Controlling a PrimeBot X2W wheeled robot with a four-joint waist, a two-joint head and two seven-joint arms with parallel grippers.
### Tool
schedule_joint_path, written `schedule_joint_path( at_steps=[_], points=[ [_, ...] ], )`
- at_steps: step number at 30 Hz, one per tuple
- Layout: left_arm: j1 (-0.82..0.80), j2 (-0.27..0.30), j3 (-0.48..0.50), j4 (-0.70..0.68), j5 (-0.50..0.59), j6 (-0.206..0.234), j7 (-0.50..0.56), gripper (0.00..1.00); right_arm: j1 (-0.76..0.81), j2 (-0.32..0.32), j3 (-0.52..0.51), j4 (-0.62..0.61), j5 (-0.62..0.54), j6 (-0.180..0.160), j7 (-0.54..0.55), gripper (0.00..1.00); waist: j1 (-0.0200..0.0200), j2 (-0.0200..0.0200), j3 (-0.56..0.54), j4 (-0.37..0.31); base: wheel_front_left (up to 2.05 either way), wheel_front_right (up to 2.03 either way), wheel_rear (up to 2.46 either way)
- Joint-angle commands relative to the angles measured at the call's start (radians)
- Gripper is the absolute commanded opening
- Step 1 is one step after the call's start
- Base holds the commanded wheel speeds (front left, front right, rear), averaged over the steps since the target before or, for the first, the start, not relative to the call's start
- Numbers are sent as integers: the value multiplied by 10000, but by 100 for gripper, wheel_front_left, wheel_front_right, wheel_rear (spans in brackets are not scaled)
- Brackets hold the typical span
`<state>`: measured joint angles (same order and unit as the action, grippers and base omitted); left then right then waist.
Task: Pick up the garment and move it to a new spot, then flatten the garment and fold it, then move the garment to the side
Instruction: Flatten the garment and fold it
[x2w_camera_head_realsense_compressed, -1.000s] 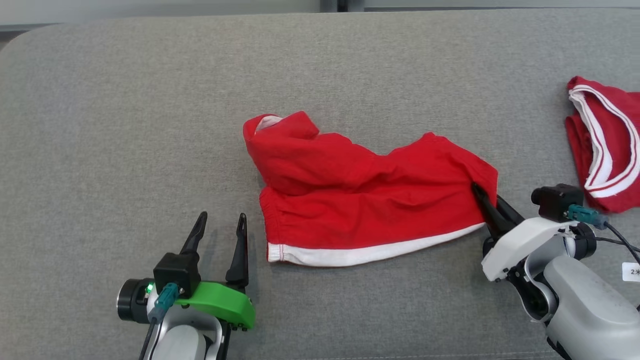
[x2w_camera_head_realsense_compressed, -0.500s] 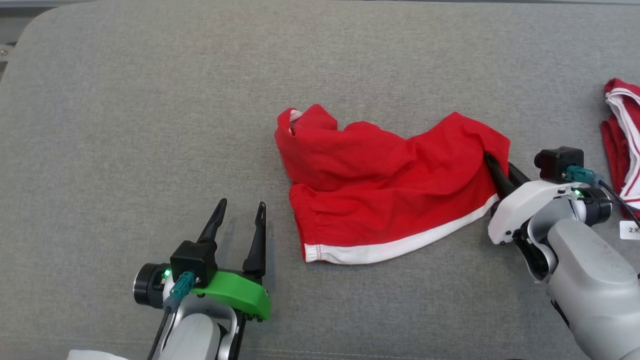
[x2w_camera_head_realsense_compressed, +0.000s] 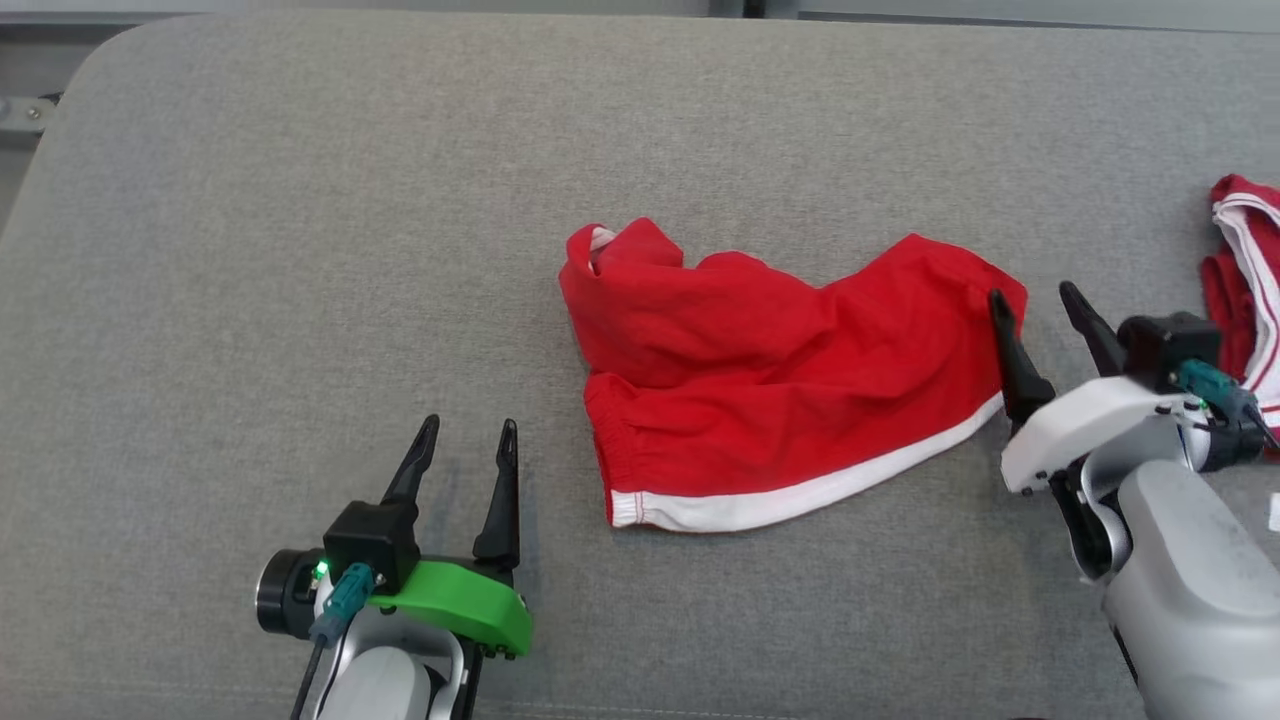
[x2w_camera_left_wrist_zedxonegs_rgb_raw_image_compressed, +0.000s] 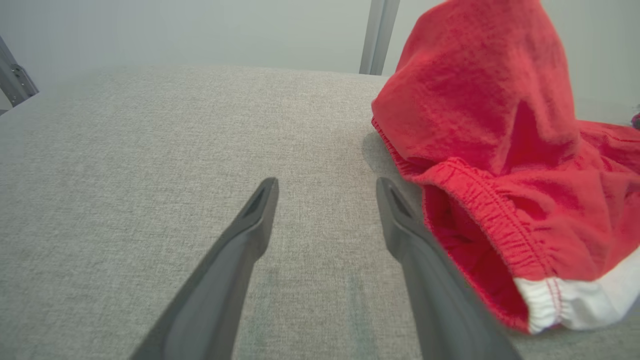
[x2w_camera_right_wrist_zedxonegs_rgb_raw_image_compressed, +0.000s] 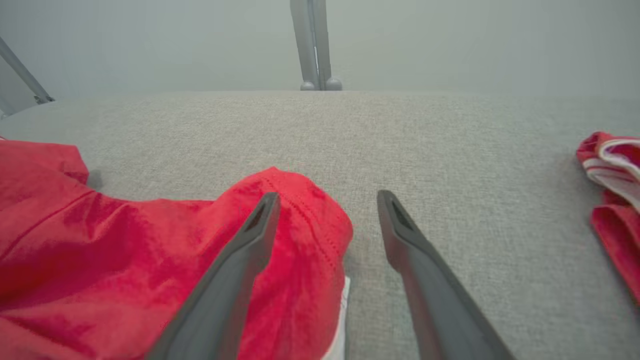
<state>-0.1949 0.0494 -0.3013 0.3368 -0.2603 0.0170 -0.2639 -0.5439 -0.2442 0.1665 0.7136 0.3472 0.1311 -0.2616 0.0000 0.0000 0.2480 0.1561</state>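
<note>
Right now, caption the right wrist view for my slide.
Open right end effector over the corner of red shorts on grey upholstery, another red-and-white garment nearby.

There are two red pieces of clothing, the garment (x2w_camera_head_realsense_compressed: 780, 400) and the second garment (x2w_camera_head_realsense_compressed: 1245, 290). There are two end effectors, the left end effector (x2w_camera_head_realsense_compressed: 470, 423) and the right end effector (x2w_camera_head_realsense_compressed: 1031, 292). Each has two fingers (x2w_camera_head_realsense_compressed: 497, 500). There is one grey worktop (x2w_camera_head_realsense_compressed: 300, 250).

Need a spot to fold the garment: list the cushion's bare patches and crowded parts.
Bare cushion left of the red garment, beyond the left gripper; also the strip behind it to the far edge. Crowded at right: right gripper by the garment's corner, red-and-white cloth close.
</note>
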Motion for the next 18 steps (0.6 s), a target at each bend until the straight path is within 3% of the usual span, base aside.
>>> schedule_joint_path(
  at_steps=[1, 9, 18],
  points=[
    [128, 27, 37, -15, -52, -43, 2, 100, 536, 102, -308, -425, -266, -12, -32, 100, 0, 0, -643, -894, 0, 0, 0],
    [261, 31, 32, 120, -249, -159, 2, 100, 3026, 704, -1265, -2554, -997, -10, -34, 100, 0, 0, -1046, -1813, 0, 0, 0],
    [36, 31, -42, 866, -842, -194, 2, 100, 3844, 1151, -1334, -3254, -1161, -10, -35, 100, 0, 0, -1158, -2462, 0, 0, 0]
  ],
)
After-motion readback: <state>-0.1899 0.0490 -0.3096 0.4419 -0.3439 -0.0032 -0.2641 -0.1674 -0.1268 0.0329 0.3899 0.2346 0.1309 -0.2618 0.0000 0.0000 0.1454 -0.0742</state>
